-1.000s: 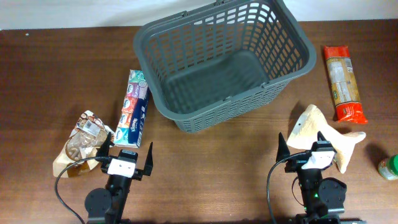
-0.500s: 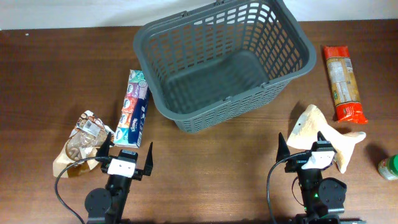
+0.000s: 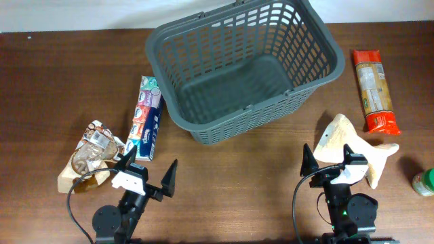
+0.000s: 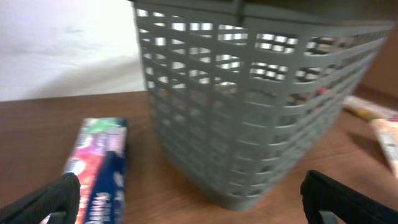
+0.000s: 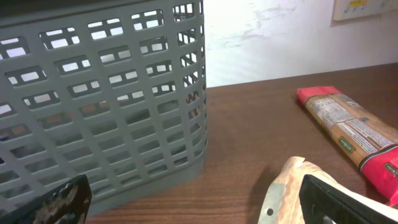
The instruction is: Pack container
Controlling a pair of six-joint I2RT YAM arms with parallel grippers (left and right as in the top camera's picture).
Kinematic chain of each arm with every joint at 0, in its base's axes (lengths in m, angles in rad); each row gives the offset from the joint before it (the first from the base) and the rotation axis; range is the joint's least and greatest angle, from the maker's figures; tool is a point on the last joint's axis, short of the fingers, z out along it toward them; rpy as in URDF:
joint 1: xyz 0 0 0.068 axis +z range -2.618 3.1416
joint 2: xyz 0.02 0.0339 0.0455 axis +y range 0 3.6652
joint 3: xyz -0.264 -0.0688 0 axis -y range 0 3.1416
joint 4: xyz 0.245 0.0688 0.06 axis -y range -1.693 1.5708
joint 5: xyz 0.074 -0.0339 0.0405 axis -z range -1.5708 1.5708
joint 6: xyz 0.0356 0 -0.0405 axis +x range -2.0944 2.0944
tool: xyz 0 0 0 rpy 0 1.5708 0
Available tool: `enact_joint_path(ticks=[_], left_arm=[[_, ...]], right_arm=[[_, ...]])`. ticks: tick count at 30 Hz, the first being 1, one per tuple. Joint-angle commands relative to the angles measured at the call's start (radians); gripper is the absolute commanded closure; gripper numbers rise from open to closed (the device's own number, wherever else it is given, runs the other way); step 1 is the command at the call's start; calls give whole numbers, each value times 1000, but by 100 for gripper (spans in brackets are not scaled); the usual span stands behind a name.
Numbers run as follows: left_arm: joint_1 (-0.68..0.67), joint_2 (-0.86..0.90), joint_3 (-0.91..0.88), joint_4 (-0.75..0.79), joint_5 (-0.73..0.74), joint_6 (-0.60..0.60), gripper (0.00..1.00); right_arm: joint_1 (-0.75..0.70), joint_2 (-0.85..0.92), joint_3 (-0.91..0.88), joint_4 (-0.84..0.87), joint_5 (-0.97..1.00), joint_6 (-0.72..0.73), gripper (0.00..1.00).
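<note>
The large dark grey basket (image 3: 241, 68) stands at the table's back middle, empty; it fills the left wrist view (image 4: 249, 106) and the right wrist view (image 5: 99, 93). My left gripper (image 3: 147, 167) is open and empty at the front left, turned toward the basket. A colourful tissue pack (image 3: 144, 118) lies left of the basket, seen also in the left wrist view (image 4: 96, 168). My right gripper (image 3: 329, 156) is open and empty at the front right, beside a tan paper bag (image 3: 352, 146).
A clear bag of baked goods (image 3: 88, 157) lies at the front left. A red and tan pasta pack (image 3: 374, 90) lies at the right, seen also in the right wrist view (image 5: 351, 127). A small green-lidded jar (image 3: 425, 183) stands at the right edge.
My left gripper has swung clockwise, its fingers now pointing up and right toward the basket. The right gripper has barely moved.
</note>
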Motion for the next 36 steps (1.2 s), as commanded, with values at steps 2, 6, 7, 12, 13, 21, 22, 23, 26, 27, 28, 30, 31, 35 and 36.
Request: enact_joint_path(ticks=[2, 6, 7, 12, 13, 21, 22, 23, 26, 27, 28, 30, 31, 35, 36], left_arm=[[6, -8, -8, 3, 118, -66, 1], [6, -8, -8, 2, 177, -66, 1], [6, -8, -8, 2, 202, -66, 1], [6, -8, -8, -6, 428, -68, 1], [6, -8, -8, -6, 470, -86, 1], [6, -8, 52, 34, 598, -239, 1], [6, -8, 76, 33, 591, -238, 1], [6, -8, 106, 30, 579, -238, 1], [6, -1, 210, -72, 469, -238, 1], [6, 3, 247, -123, 415, -238, 1], [6, 5, 281, -163, 369, -238, 1], [6, 5, 335, -132, 344, -238, 1], [6, 5, 344, -100, 346, -239, 1], [6, 7, 357, 98, 412, -247, 1], [6, 11, 360, 148, 431, -262, 1]], right_arm=[[10, -8, -5, -4, -25, 31, 1], [10, -7, -5, 2, -108, 71, 1], [10, -7, -5, 7, -127, 101, 1], [10, -6, -5, 17, -254, 242, 1], [10, -6, -4, 20, -264, 276, 1], [9, -6, 138, -68, -376, 304, 1], [8, -5, 174, -100, -374, 286, 1], [8, 0, 231, -157, -357, 263, 1], [8, 42, 412, -336, -245, 214, 1], [8, 72, 493, -404, -203, 194, 1], [8, 107, 576, -475, -179, 167, 1], [10, 216, 792, -637, -174, 108, 1], [10, 254, 867, -696, -182, 99, 1], [10, 382, 1130, -879, -233, 100, 1], [10, 401, 1179, -895, -247, 100, 1]])
